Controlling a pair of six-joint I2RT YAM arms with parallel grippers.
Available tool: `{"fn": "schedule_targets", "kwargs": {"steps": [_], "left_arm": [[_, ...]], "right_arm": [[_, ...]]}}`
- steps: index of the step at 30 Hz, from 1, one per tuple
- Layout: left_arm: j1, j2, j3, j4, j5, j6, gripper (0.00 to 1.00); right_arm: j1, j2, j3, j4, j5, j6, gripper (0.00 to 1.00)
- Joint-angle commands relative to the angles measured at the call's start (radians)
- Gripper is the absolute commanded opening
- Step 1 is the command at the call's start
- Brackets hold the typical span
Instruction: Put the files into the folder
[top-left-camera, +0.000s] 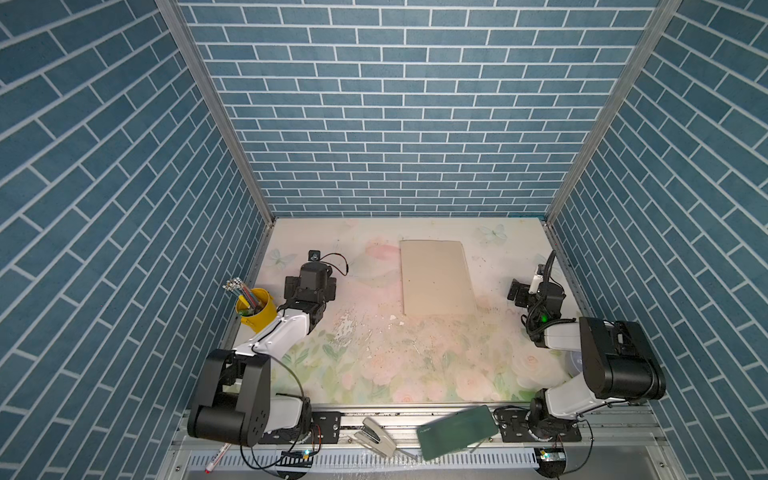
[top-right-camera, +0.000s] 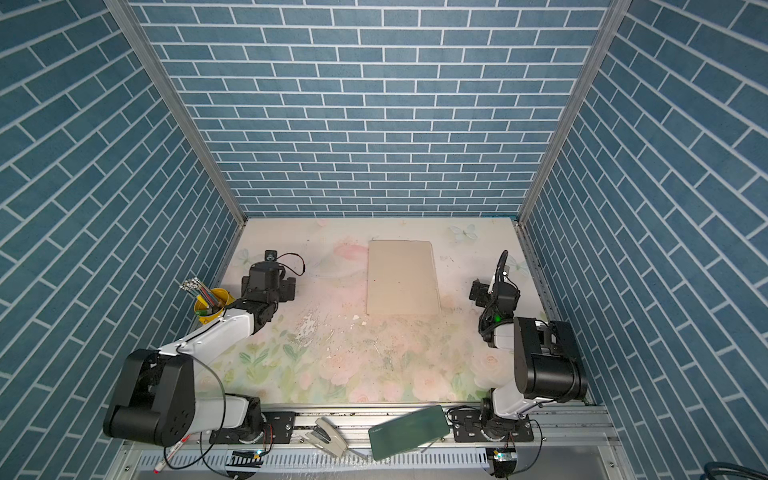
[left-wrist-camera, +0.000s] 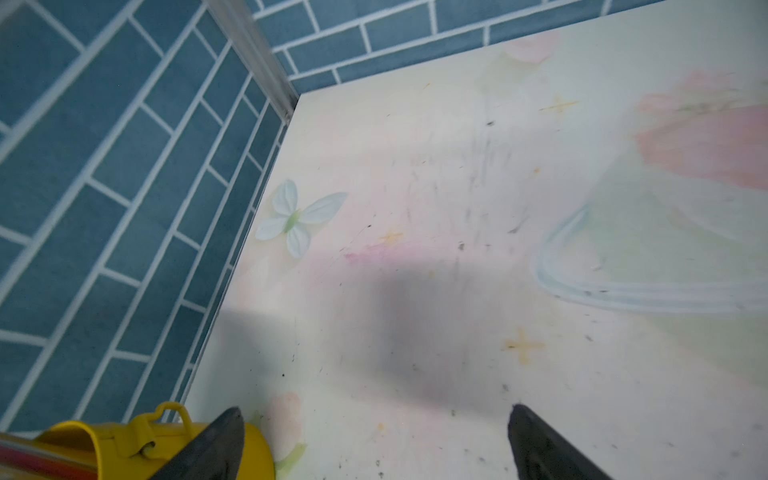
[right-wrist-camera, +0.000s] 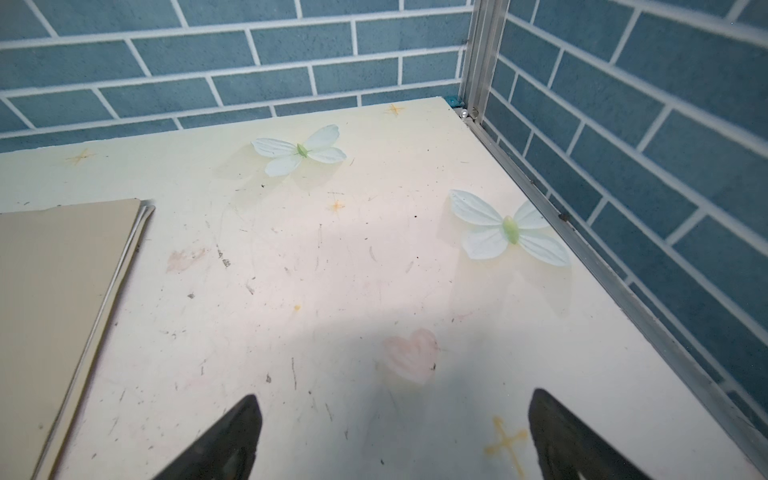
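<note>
The tan folder (top-left-camera: 436, 278) (top-right-camera: 401, 278) lies shut and flat on the flowered table, right of the middle toward the back. In the right wrist view the folder (right-wrist-camera: 54, 291) shows thin pale layered edges along its side; the files are otherwise hidden, and no loose sheet lies on the table. My left gripper (top-left-camera: 311, 282) (left-wrist-camera: 374, 415) hovers open over bare table, well left of the folder, beside the yellow cup. My right gripper (top-left-camera: 532, 289) (right-wrist-camera: 392, 399) is open too, empty, over bare table to the folder's right.
A yellow cup of pens (top-left-camera: 257, 311) (left-wrist-camera: 124, 449) stands at the left wall. On the front rail lie a dark green case (top-left-camera: 457, 432), a stapler (top-left-camera: 374, 436) and a marker (top-left-camera: 217, 457). Blue brick walls close in three sides.
</note>
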Motion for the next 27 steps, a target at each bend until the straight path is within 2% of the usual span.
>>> {"fn": "schedule_targets", "kwargs": {"steps": [1,5,7,9,11,13,14,16,27], "left_arm": [[0.057,0.053,-0.049,0.266,0.126,0.002,0.99],[0.072,0.144,-0.101,0.431,0.155,0.002,1.0],[0.075,0.139,-0.118,0.446,0.188,0.007,1.0],[0.076,0.129,-0.179,0.542,0.226,0.021,1.0],[0.074,0.185,-0.291,0.82,0.219,0.029,1.0],[0.076,0.158,-0.289,0.766,0.139,-0.014,1.0],[0.073,0.175,-0.29,0.797,0.126,-0.005,1.0],[0.071,0.165,-0.271,0.739,0.131,-0.007,1.0],[0.071,0.168,-0.27,0.748,0.129,-0.006,1.0]], "right_arm": [[0.0,0.001,-0.007,0.034,-0.008,-0.036,0.99],[0.0,0.0,-0.007,0.034,-0.009,-0.036,0.99],[0.0,0.0,-0.006,0.033,-0.009,-0.035,0.99],[0.0,0.0,-0.007,0.033,-0.007,-0.035,0.99],[0.0,-0.001,-0.007,0.033,-0.008,-0.035,0.99],[0.0,0.001,-0.007,0.032,-0.008,-0.036,0.99],[0.0,0.0,-0.006,0.033,-0.008,-0.035,0.99],[0.0,-0.001,-0.007,0.032,-0.008,-0.036,0.99],[0.0,0.002,-0.003,0.028,-0.008,-0.036,0.99]]}}
